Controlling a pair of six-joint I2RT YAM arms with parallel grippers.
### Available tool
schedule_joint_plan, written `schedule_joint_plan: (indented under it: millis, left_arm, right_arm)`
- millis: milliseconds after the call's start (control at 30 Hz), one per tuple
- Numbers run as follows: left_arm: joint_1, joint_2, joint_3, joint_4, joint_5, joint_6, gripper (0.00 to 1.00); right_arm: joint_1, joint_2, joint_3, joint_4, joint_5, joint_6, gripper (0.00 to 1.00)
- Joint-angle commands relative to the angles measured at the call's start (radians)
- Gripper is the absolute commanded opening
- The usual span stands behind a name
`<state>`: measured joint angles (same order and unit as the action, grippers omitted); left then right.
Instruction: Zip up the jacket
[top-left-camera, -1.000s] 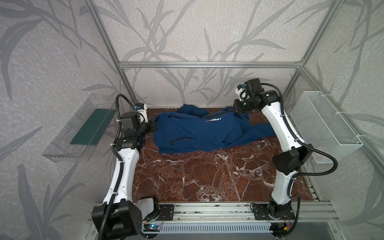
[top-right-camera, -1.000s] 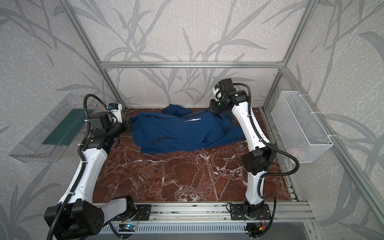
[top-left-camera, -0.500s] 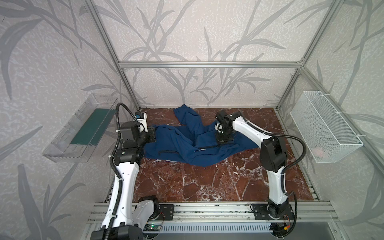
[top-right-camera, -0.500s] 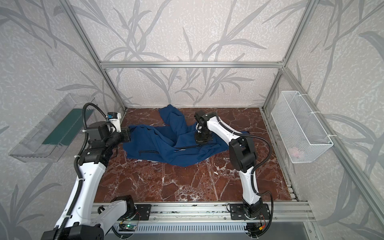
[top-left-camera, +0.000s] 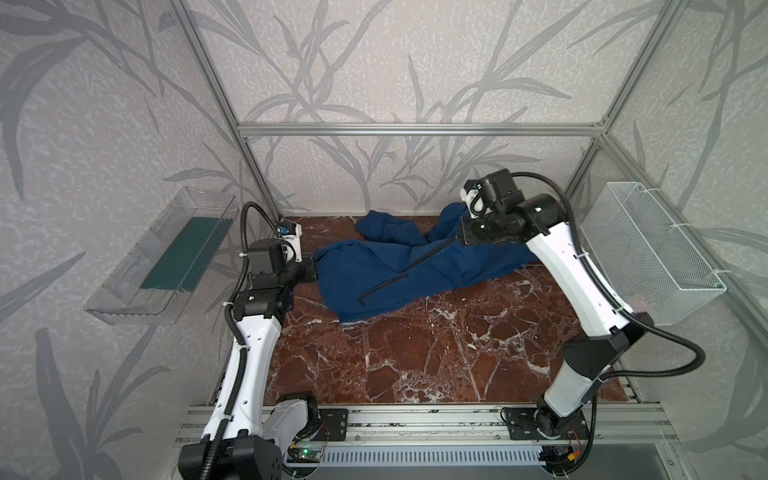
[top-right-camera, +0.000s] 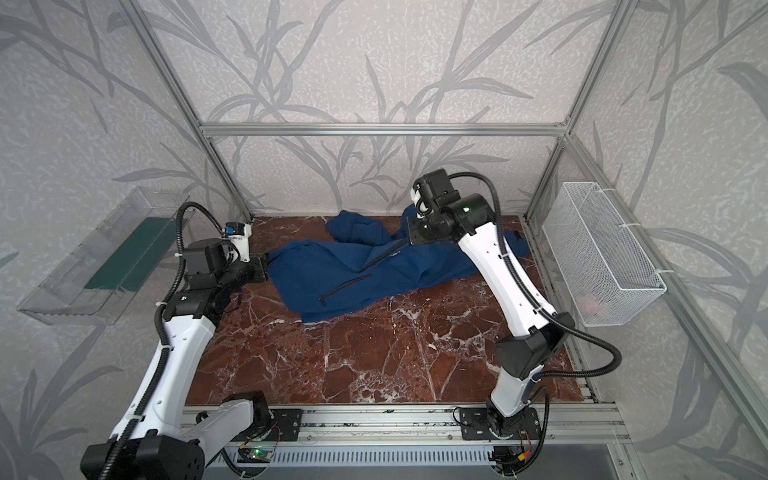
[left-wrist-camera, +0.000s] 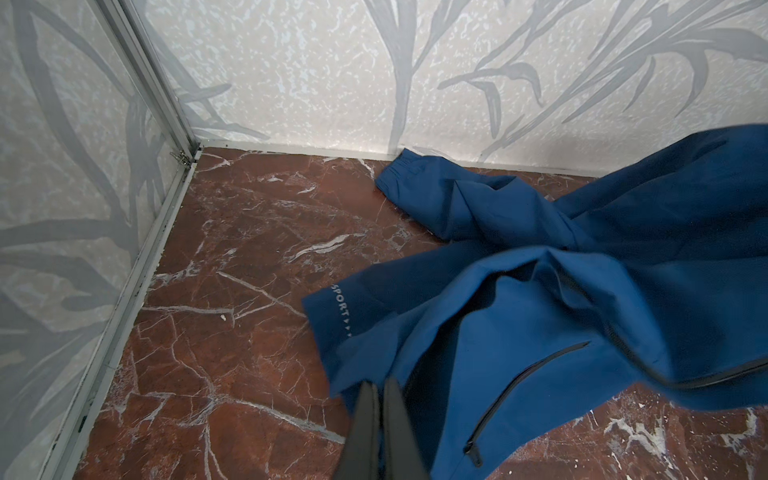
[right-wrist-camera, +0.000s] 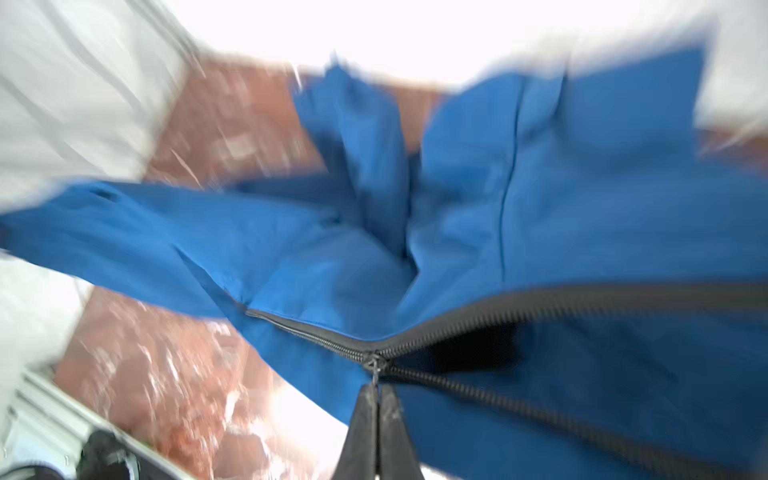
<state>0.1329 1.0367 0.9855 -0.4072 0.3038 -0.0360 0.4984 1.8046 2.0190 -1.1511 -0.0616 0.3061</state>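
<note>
Hands, two, both clenched: the right hand (right-wrist-camera: 377, 388) pinched the zipper pull (right-wrist-camera: 376, 368) of the jacket (top-left-camera: 399, 270); the left hand (left-wrist-camera: 380, 384) gripped the hem corner near white "SPORT" lettering (left-wrist-camera: 340, 305). Jacket: navy blue fabric, dark main zipper (right-wrist-camera: 519, 309) part open with black lining showing, one dark pocket zip (left-wrist-camera: 523, 380). It was stretched between the hands across the far half of the red marble desk (top-left-camera: 415, 357), long axis running left to right, one sleeve (top-left-camera: 386, 226) lying toward the back wall.
</note>
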Motion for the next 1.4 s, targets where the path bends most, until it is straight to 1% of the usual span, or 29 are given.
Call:
schedule_joint_plan:
  millis: [0,67,233,367,467,533,600,700,867,967,1133,1367]
  left_arm:
    - [0.003,-0.008,-0.032,-0.016,-0.027,0.051,0.00]
    - [0.004,-0.006,-0.039,-0.031,-0.065,0.083,0.00]
    - [0.018,0.007,-0.062,-0.048,-0.134,0.137,0.00]
    - [0.056,0.010,-0.076,-0.060,-0.163,0.166,0.00]
    - [0.105,0.010,-0.080,-0.079,-0.176,0.187,0.00]
    - [0.123,0.002,-0.089,-0.078,-0.223,0.173,0.00]
    - [0.131,-0.011,-0.098,-0.077,-0.233,0.188,0.00]
    - [0.137,-0.015,-0.103,-0.082,-0.222,0.181,0.00]
    - [0.138,-0.025,-0.137,-0.074,-0.213,0.164,0.00]
    - [0.138,-0.043,-0.165,-0.067,-0.207,0.157,0.00]
    - [0.136,-0.077,-0.222,-0.067,-0.165,0.142,0.00]
    - [0.136,-0.099,-0.273,-0.064,-0.182,0.157,0.00]
  right_arm:
    - [-0.016,0.068,-0.174,0.032,-0.014,0.040,0.00]
    - [-0.033,0.024,-0.228,0.070,0.026,0.051,0.00]
    - [-0.096,-0.019,-0.327,0.075,0.048,0.046,0.00]
    - [-0.144,-0.062,-0.426,0.119,0.076,0.048,0.00]
    - [-0.196,-0.092,-0.487,0.144,0.083,0.045,0.00]
    - [-0.231,-0.122,-0.519,0.155,0.081,0.038,0.00]
    - [-0.261,-0.137,-0.546,0.162,0.072,0.026,0.00]
    - [-0.289,-0.148,-0.577,0.157,0.074,0.013,0.00]
    - [-0.320,-0.168,-0.648,0.169,0.110,0.025,0.00]
    - [-0.335,-0.180,-0.699,0.168,0.163,0.041,0.00]
    - [-0.353,-0.227,-0.795,0.196,0.249,0.072,0.00]
    - [-0.362,-0.341,-0.897,0.249,0.380,0.109,0.00]
